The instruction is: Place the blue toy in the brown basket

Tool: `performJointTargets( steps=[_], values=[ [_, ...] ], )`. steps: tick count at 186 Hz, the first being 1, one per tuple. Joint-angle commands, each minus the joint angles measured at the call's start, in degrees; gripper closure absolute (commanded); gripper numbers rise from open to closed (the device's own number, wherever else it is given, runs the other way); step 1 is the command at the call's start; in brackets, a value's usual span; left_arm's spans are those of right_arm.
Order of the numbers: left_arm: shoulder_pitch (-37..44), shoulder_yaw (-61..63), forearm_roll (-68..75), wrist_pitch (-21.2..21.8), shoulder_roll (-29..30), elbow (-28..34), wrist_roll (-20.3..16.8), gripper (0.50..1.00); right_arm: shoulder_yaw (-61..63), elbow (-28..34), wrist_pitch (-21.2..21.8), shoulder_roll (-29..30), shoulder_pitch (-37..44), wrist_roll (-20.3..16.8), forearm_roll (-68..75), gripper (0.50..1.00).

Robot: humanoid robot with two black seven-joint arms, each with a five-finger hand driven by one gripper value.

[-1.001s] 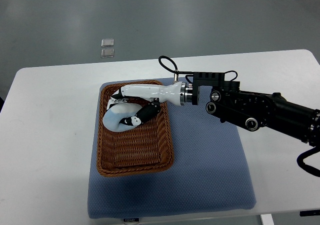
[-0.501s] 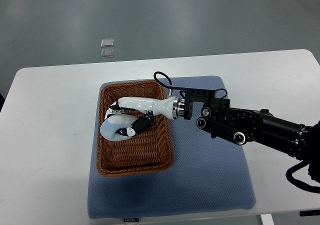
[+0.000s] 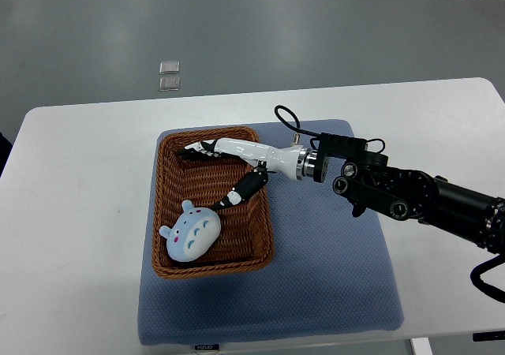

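Note:
The blue toy, a pale blue round plush with small ears and a spotted face, lies inside the brown wicker basket at its near left corner. My right hand reaches in from the right over the basket's far half. Its white fingers are spread toward the far left rim and the dark thumb points down toward the toy. The hand is open and holds nothing. The left arm is not in view.
The basket sits on a blue-grey mat on a white table. My black forearm crosses the mat's right side. Two small clear squares lie on the grey floor beyond the table.
The hand let go of the blue toy, which dropped to the basket's near left corner. The hand opened and drew back toward the right and the far rim.

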Motion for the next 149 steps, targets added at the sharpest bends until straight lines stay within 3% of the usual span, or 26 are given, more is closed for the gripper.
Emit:
performJointTargets(
  steps=[1,29,57,92,149],
  values=[
    [-0.1,0.0,0.0,0.0,0.0,0.0,0.1,0.500,2.4,0.0,1.3,-1.5,0.0,-0.8,7.8,0.601],
    [0.0,0.0,0.0,0.0,0.0,0.0,0.0,0.500,7.4,0.0,5.0,-4.7,-1.5,-7.3,19.3,0.587],
    [-0.1,0.0,0.0,0.0,0.0,0.0,0.0,0.500,11.9,-0.2,9.2,-7.1,-4.7,-11.1,29.0,0.589],
    [0.0,0.0,0.0,0.0,0.0,0.0,0.1,0.500,13.8,-2.0,10.8,-10.2,-7.6,-21.0,47.8,0.587],
    [0.0,0.0,0.0,0.0,0.0,0.0,0.0,0.500,13.9,-9.4,11.2,-10.7,-8.5,-21.3,56.8,0.587]
  ],
)
